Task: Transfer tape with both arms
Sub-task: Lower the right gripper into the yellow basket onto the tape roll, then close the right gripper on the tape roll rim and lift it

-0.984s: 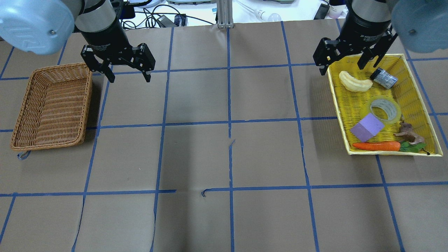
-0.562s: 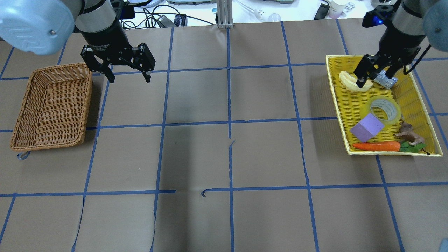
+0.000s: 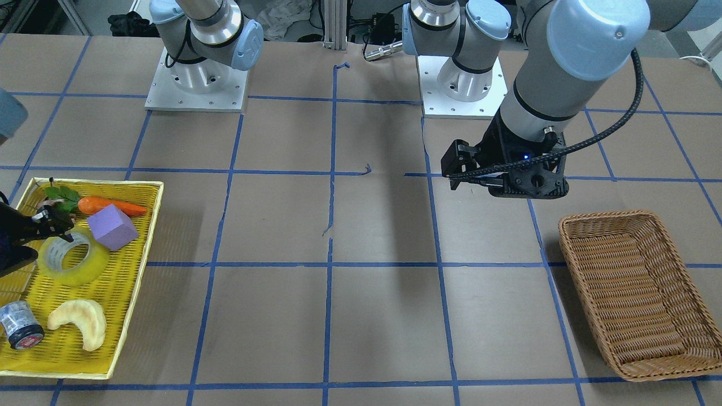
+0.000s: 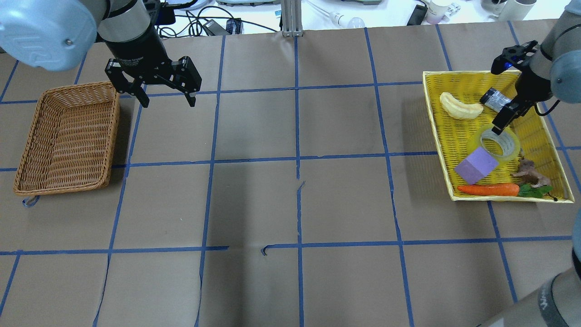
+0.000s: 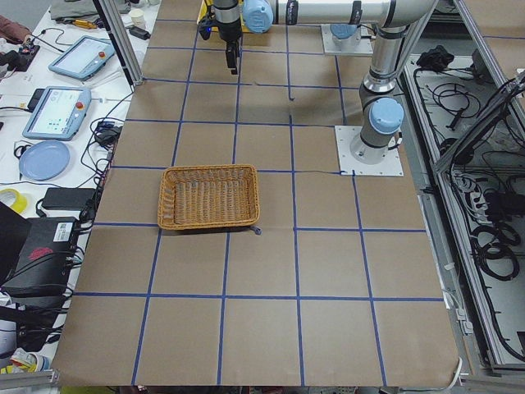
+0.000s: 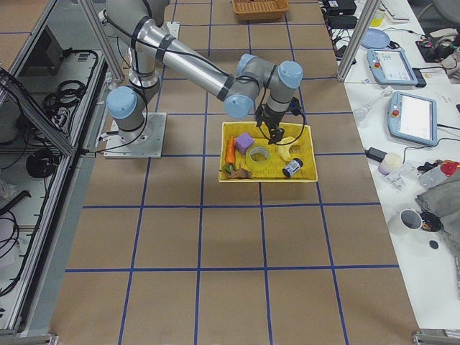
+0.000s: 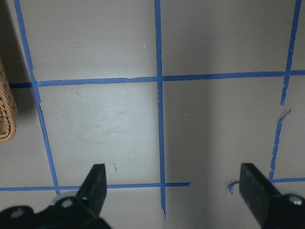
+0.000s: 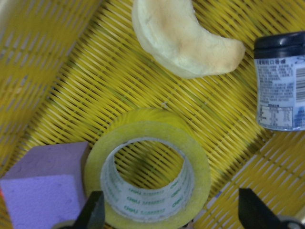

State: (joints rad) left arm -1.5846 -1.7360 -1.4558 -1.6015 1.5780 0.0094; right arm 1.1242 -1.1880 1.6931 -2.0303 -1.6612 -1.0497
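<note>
Tracking the right arm: a second ago the right gripper hung high over the far corner of the yellow tray, then passed above the pale bread piece and the small grey cylinder; now it has come down and forward to the tape. Tape unmoved throughout: lying flat in the tray, hole up, its near side against the purple block, with bread and cylinder on its far side. Wrist view looks straight down on the roll, fingers spread wide; one finger sits about over the rim beside the purple block, the other well outside the opposite rim. No contact that I can see, nothing gripped. Left gripper has not shifted in the same interval: jaws apart, empty, hovering over bare table just beside the wicker basket. Reading: approach phase nearly over, pick not yet made, so the transfer is barely started. Judgement for the next move: finish the descent and close across the roll or its wall. Risk: the block crowds the finger on that side and could be nudged or caught; the tape is smooth and may slip if pinched off-centre
</note>
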